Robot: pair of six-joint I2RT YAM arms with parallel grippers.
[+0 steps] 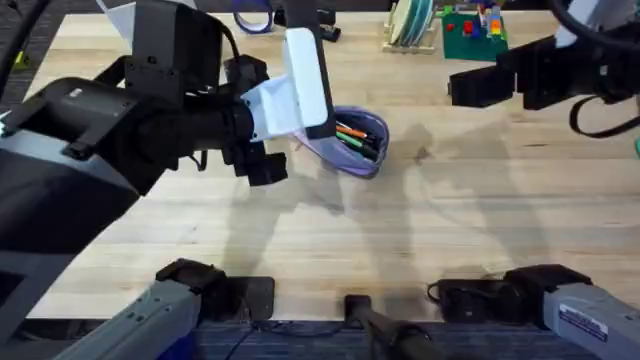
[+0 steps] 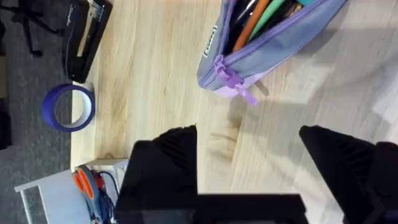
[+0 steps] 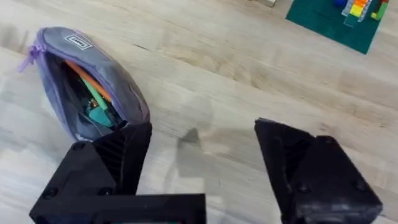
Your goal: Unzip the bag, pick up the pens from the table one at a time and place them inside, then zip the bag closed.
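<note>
I see the soft lavender fabric pouch lying unzipped on the pale wooden table, orange pen and green pen inside. Both grippers, left and right, hover nearby, spread and empty. Next, I'd say: pinch the zipper pull and zip.

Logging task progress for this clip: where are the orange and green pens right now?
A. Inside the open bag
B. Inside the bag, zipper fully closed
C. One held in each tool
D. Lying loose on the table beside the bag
A. The orange pen and the green pen lie inside the bag, whose zipper gapes open; the left tool and the right tool are both open and empty.
</note>
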